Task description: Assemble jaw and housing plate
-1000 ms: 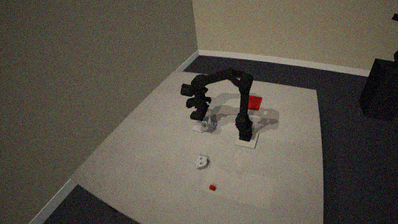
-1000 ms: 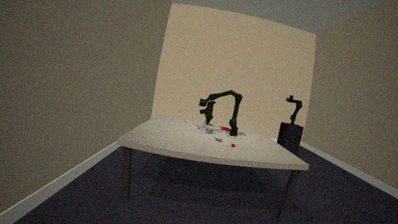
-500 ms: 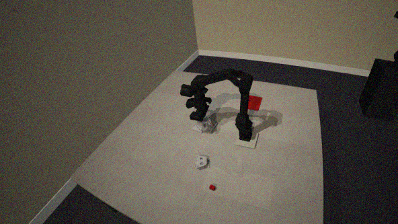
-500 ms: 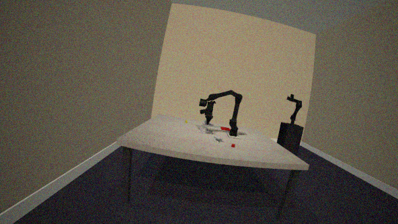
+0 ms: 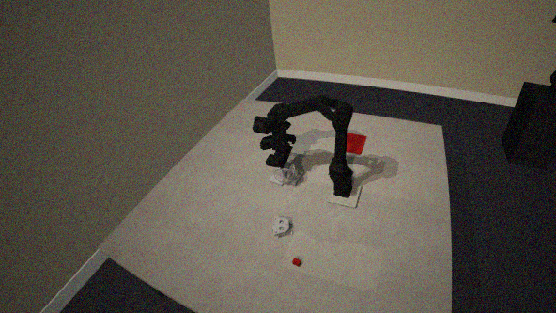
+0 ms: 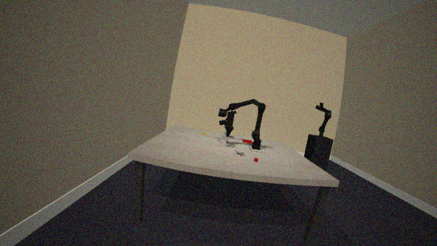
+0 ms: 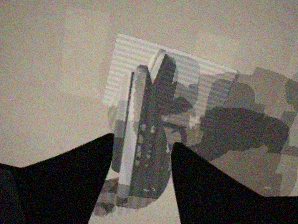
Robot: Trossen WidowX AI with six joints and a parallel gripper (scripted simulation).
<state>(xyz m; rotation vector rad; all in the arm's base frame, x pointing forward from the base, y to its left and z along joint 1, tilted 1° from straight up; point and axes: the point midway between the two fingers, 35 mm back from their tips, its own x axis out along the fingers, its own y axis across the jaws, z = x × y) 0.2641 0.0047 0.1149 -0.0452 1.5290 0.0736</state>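
My gripper (image 5: 277, 165) (image 6: 228, 135) (image 7: 144, 144) points down over the base and is shut on a grey jaw (image 7: 145, 107), which stands on edge between the fingertips. The pale striped base (image 5: 276, 180) (image 7: 119, 52) lies beyond and below the held jaw in the wrist view. Another grey part (image 7: 165, 67), apparently the other jaw, shows just behind the held one. The pins and the gear teeth's contact are hidden or too blurred to tell. The white housing plate (image 5: 282, 226) (image 6: 240, 153), with two dark holes, lies apart on the table nearer the top camera.
A small red cube (image 5: 297, 261) (image 6: 256, 159) lies near the housing plate. A red flat panel (image 5: 356, 144) (image 6: 247, 141) lies behind the arm's base. A small yellow object (image 6: 204, 134) is at the table's far left. A dark pedestal (image 5: 531, 125) (image 6: 318, 148) carries another arm off the table.
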